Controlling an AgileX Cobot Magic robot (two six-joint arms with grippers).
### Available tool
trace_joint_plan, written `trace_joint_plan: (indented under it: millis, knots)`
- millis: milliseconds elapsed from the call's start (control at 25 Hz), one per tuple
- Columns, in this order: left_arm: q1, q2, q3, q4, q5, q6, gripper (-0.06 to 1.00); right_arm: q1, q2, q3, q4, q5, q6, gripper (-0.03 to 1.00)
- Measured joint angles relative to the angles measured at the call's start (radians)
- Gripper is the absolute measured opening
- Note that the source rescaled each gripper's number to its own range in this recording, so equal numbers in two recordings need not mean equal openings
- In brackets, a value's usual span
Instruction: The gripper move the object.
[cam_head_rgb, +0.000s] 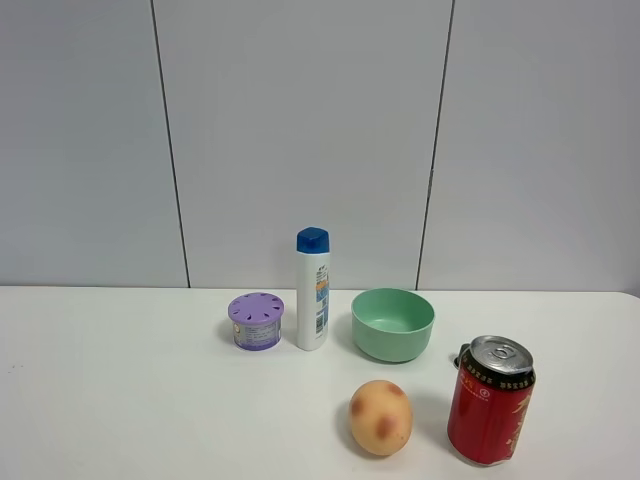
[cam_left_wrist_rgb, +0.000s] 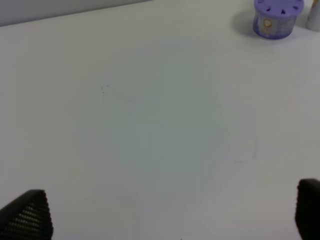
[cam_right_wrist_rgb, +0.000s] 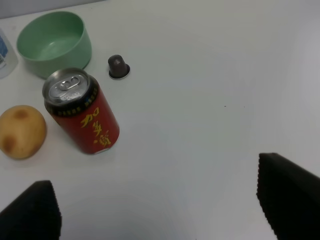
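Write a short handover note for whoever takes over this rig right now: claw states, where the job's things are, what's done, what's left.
Left claw: open, empty, hanging over bare table.
Right claw: open, empty, near the red can.
Lilac-lidded tub: upright on the table, just left of the white bottle; it looks untouched. Mint bowl, egg-shaped ball and a small dark capsule also on the table.
Done: nothing visible yet.
Left: reach the tub, grasp, move it. The left claw looks better placed.

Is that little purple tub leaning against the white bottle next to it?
Apart. The exterior high view shows a strip of table between the purple tub and the white bottle.
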Motion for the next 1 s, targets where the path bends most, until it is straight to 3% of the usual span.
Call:
trace_joint_plan:
  millis: [1000]
  knots:
    - [0.000, 0.000, 0.000, 0.000, 0.000, 0.000, 1.00, 0.000, 0.000, 0.000, 0.000, 0.000, 0.000, 0.23]
